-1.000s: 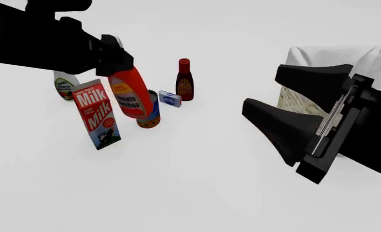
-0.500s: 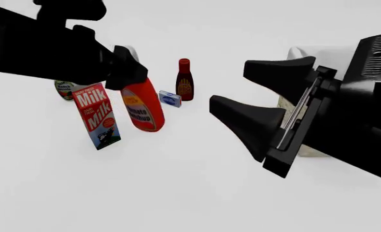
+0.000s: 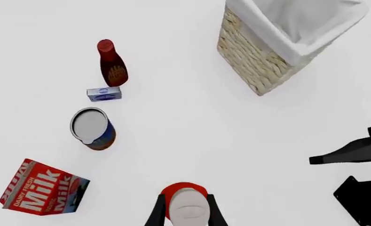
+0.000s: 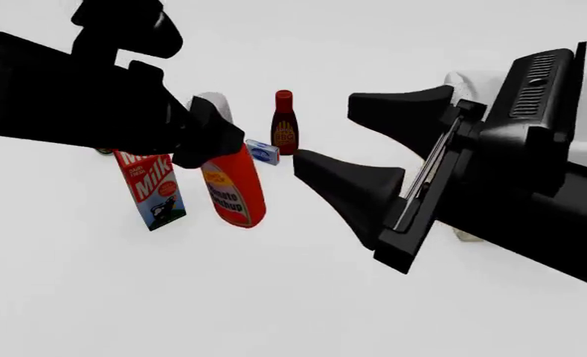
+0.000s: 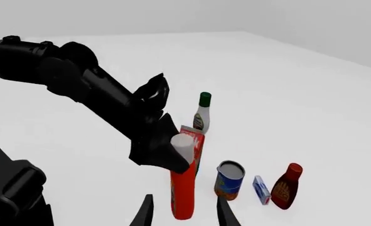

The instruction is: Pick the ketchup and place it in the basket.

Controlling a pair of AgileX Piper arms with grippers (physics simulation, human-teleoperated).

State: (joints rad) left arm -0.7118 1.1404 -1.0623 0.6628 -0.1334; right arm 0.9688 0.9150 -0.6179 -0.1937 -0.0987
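The ketchup [image 4: 234, 192] hung in the air, pinched at its white cap by the left gripper [image 4: 210, 134], with its red body hanging down below the fingers. The right gripper [image 4: 323, 137] was beside it, fingers spread wide and holding nothing. The basket [image 3: 279, 44] was well apart from the left gripper, and its white cloth inside looked bare. Only the left wrist view showed the basket well; in the front view the right arm hid most of it. The can [image 3: 93, 127] showed its pale top there too. The milk carton [image 4: 150, 188] stood just beside the ketchup. Only the right wrist view showed the white bottle [image 5: 202, 112] with the green cap.
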